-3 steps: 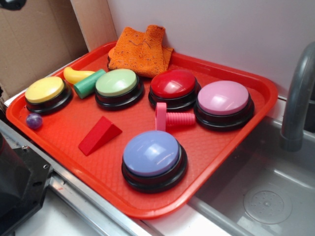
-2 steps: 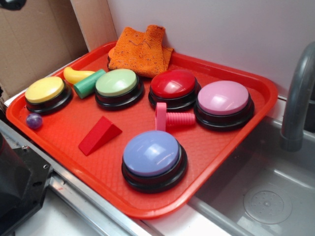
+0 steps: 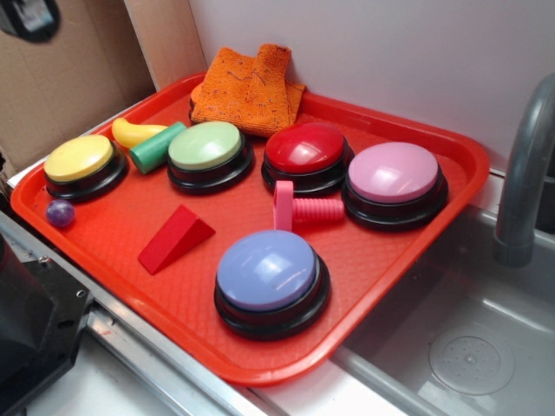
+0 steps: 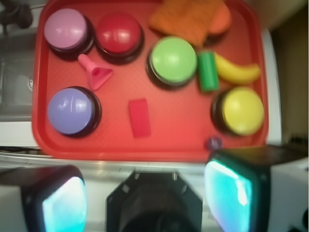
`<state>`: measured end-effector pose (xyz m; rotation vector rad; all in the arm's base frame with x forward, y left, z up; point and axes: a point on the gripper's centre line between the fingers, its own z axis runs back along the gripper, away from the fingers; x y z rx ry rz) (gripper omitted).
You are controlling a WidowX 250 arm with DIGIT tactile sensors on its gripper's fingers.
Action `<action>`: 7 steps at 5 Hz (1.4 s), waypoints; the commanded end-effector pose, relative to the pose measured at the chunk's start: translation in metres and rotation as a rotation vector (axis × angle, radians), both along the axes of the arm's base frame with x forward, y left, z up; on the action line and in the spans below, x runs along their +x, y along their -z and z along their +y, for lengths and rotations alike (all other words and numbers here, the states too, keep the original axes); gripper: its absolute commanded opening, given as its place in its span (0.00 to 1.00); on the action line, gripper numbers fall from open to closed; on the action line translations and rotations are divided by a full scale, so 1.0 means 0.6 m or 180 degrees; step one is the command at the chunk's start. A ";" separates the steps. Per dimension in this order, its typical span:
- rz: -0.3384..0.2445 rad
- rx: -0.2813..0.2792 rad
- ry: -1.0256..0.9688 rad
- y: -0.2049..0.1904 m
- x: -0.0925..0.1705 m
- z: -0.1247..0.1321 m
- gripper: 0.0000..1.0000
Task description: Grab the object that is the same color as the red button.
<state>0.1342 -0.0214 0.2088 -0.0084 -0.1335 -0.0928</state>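
The red tray point(image 3: 416, 260) looks like plastic with a fine pebbled texture. The red button point(image 3: 305, 147) has a glossy, smooth plastic dome on a shiny black base. The red wedge point(image 3: 173, 238) is matt and smooth-faced. The orange cloth point(image 3: 247, 87) is a coarse, nubbly knit. The pink peg point(image 3: 303, 208) is ribbed plastic. The sink point(image 3: 468, 347) and faucet point(image 3: 525, 173) look like smooth grey plastic. The backdrop panel point(image 3: 69, 78) is matt brown cardboard.

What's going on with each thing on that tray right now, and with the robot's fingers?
Red wedge: flat on the tray, untouched.
Red button: upright, nothing pressing it.
Pink peg: lying on its side.
Green cylinder: lying on its side.
Orange cloth: crumpled at the back corner.
Fingers: spread open, holding nothing, off the tray's near edge.
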 end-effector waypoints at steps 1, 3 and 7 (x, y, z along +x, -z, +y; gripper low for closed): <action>-0.0137 -0.0013 0.0103 0.109 0.057 0.001 1.00; 0.0122 -0.0096 0.0078 0.244 0.068 -0.001 1.00; 0.0144 -0.0084 0.0015 0.317 0.073 0.004 1.00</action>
